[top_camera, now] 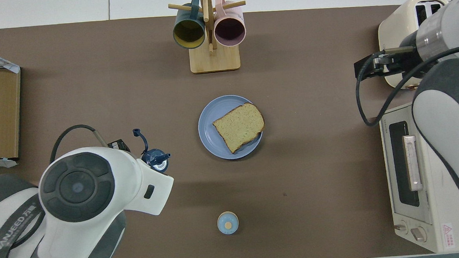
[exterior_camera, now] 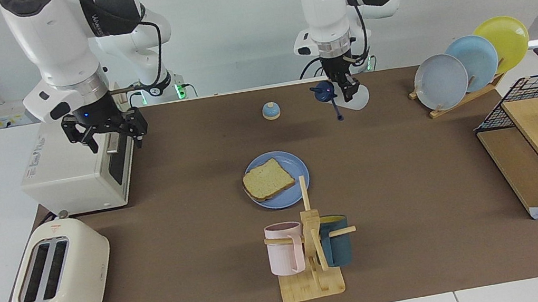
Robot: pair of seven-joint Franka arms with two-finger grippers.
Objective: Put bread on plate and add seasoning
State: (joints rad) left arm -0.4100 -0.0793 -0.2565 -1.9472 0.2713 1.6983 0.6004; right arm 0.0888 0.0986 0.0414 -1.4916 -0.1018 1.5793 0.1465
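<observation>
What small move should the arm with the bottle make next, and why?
Probably the left gripper should carry the seasoning over the bread. The bread already lies on the plate, while the bottle, tilted in the shut gripper with its cap flipped open, hangs over bare mat nearer the robots. The right gripper is open over the oven.

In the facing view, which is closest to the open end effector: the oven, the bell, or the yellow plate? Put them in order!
From the right end effector:
1. Oven, just under it.
2. Bell, mid-table, near the robots.
3. Yellow plate, in the rack at the left arm's end.

Light-brown bread [exterior_camera: 267, 178], plain medium-blue plate [exterior_camera: 298, 168]
</observation>
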